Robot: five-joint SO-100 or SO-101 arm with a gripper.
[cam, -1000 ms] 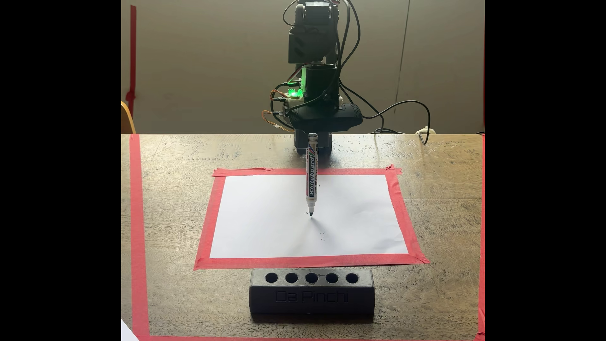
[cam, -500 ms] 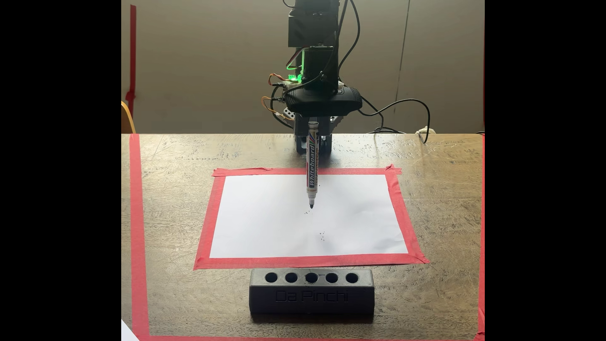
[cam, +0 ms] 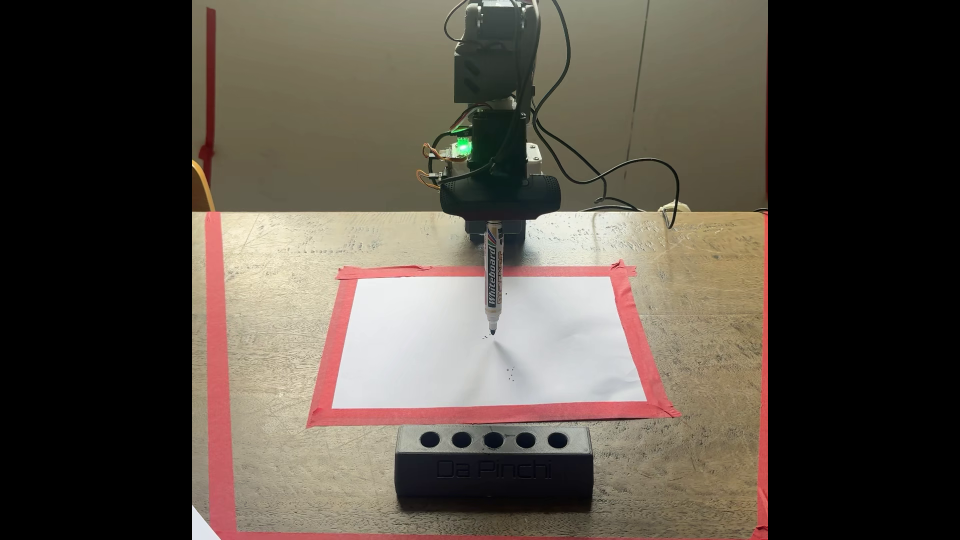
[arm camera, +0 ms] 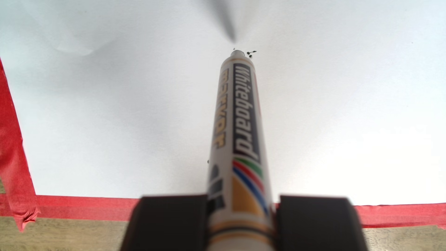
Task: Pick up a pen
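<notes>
The pen (cam: 493,280) is a white whiteboard marker with a dark "Whiteboard" band and coloured stripes. It hangs nearly upright, dark tip down, just over the white paper (cam: 415,353) beside a few small ink dots. My gripper (cam: 493,228) is shut on its upper end, under the black wrist camera. In the wrist view the pen (arm camera: 241,120) runs away from me between two black fingers (arm camera: 169,222), with my gripper (arm camera: 241,217) clamped on its barrel. The pen's shadow falls on the paper (arm camera: 96,108) a short way past the tip.
Red tape (cam: 488,415) frames the paper on the wooden table (cam: 701,337). A black block holder (cam: 493,467) marked "Da Pinchi", with several empty holes, stands in front of the paper. A wider red tape line (cam: 218,363) runs down the table's left side. Cables hang behind the arm.
The arm rose and lifted the pen's tip off the paper, then came back down. The tip now sits lower again, close to the ink dots. The grip has not changed.
</notes>
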